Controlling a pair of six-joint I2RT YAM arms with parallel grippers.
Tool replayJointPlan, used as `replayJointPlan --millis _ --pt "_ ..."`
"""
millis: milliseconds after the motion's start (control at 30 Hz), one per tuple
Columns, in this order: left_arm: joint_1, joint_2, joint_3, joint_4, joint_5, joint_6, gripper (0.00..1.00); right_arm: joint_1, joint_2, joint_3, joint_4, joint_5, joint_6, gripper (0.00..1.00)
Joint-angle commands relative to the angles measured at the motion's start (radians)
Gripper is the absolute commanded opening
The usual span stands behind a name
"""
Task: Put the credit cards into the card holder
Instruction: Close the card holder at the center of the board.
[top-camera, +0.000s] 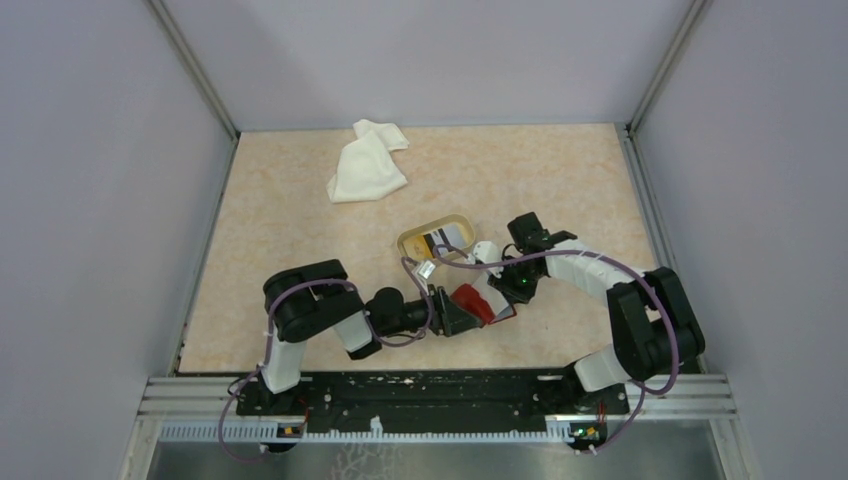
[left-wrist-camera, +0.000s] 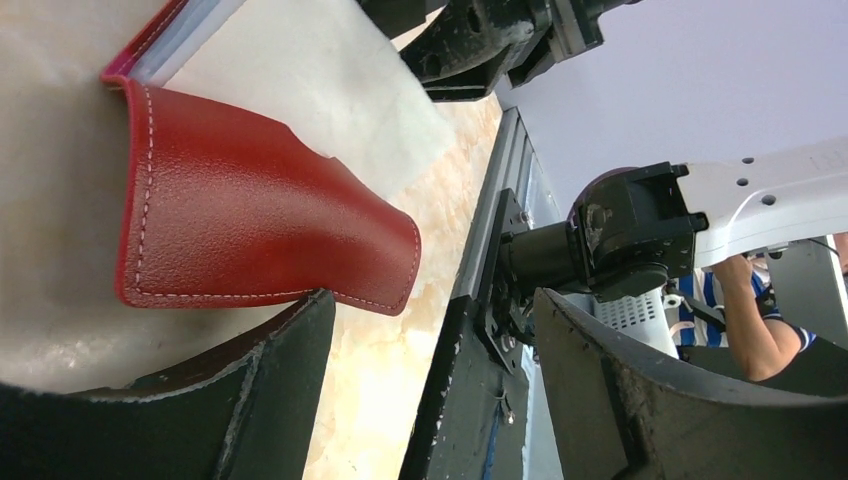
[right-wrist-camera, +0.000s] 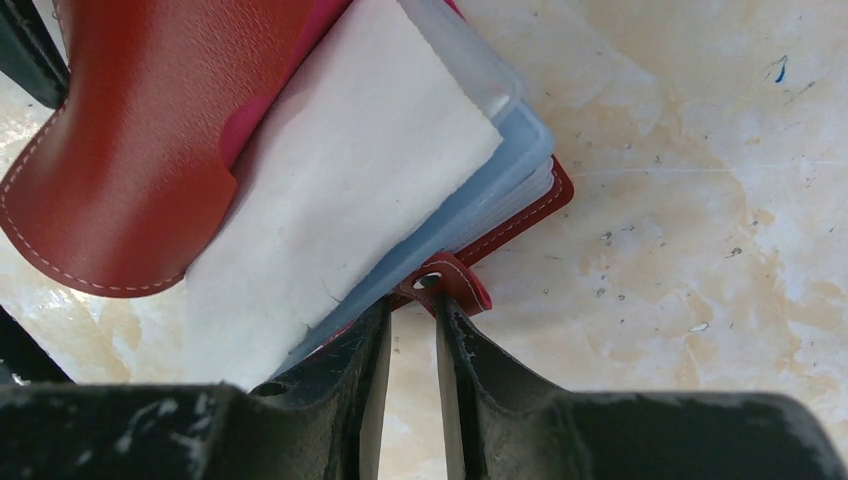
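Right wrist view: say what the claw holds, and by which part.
The right claw seems to pinch the card holder by its snap tab.

The card holder (left-wrist-camera: 250, 210) was grained, matt red leather-like material with white stitching; its pockets (right-wrist-camera: 510, 150) were smooth, cloudy plastic.

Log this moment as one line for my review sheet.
left tool open beside lifted cover of card holder | right tool nearly closed at snap tab, grip unclear | credit cards in tan dish

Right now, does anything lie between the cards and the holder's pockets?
Yes. A white sheet covers the holder's clear pockets; the cards lie in the dish.
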Motion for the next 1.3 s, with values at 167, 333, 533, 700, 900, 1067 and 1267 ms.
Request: replayJointPlan --millis 167,333,533,700,900,1067,1267 --pt "0.003 0.004 0.092 0.059 0.026 0.1 0.79 -0.04 -0.062 -0.018 0.053 -0.142 0.051 0.26" --pt "0.004 0.012 0.129 0.02 0.036 0.128 0.81 -0.068 -0.098 -0.012 0.049 -0.189 0.059 0.27" --pt "0.022 0.045 0.183 -0.031 0.053 0.138 0.81 -0.117 -0.143 -0.002 0.043 -0.228 0.07 0.29" --pt "0.04 0.071 0.219 -0.062 0.067 0.135 0.82 -0.165 -0.189 0.018 0.036 -0.243 0.095 0.34" --pt "0.057 0.09 0.259 -0.127 0.076 0.139 0.81 -0.184 -0.208 0.016 0.05 -0.236 0.123 0.51" --pt "0.063 0.101 0.266 -0.139 0.061 0.124 0.76 -0.183 -0.163 0.013 0.061 -0.22 0.141 0.55" --pt "0.063 0.105 0.247 -0.108 0.064 0.115 0.7 -0.181 -0.105 0.016 0.076 -0.213 0.17 0.55"
